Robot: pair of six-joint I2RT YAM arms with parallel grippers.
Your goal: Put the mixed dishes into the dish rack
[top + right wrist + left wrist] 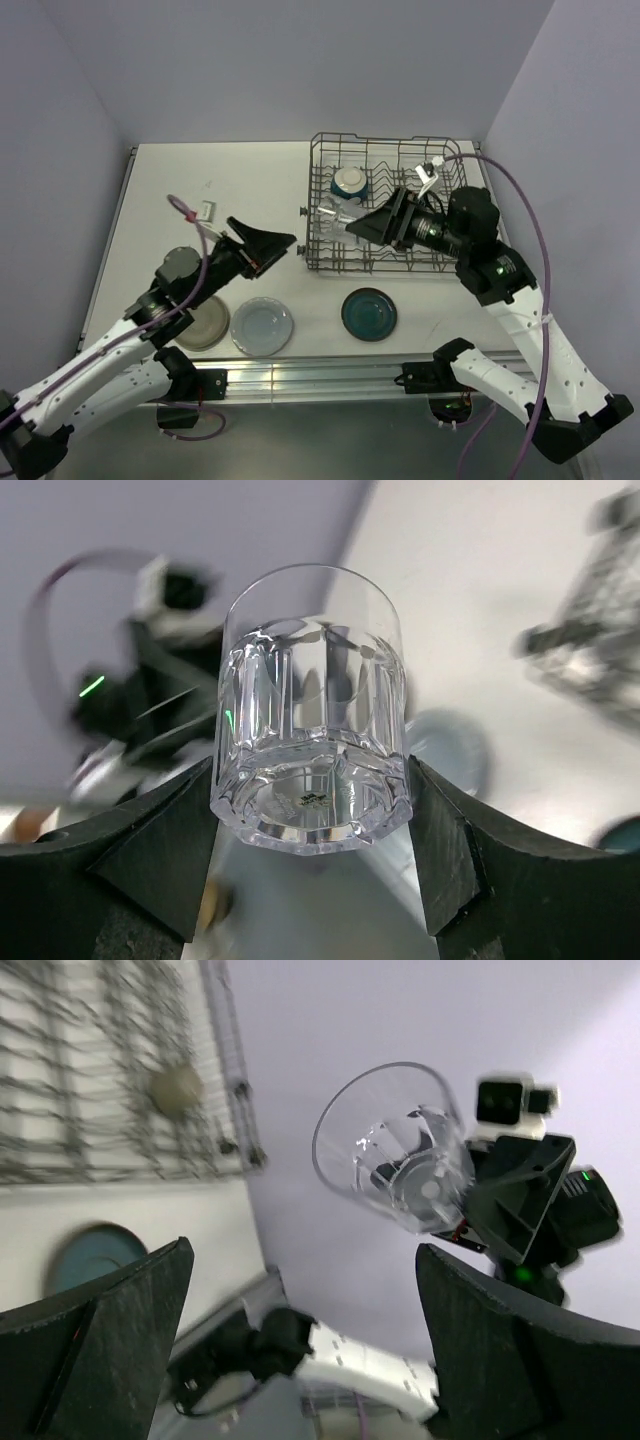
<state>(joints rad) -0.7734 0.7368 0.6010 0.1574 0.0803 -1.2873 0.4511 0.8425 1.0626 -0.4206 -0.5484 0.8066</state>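
My right gripper (310, 815) is shut on the base of the clear drinking glass (315, 730), holding it on its side. In the top view the glass (334, 218) hangs over the left part of the dish rack (390, 140), in the right gripper (354, 228). My left gripper (283, 247) stands open just left of the rack, nothing between its fingers (120, 1330); the glass's mouth (400, 1155) faces it from a distance. The cream-inside bowl (350, 182) sits in the rack. On the table lie the grey-beige plate (203, 325), pale blue plate (262, 325) and dark teal plate (368, 313).
A round grey-brown thing (178, 1086) shows blurred among the rack's wires. A small white piece sits on the left arm by its gripper. The metal rail (300, 375) runs along the table's near edge. Walls close in the back and both sides.
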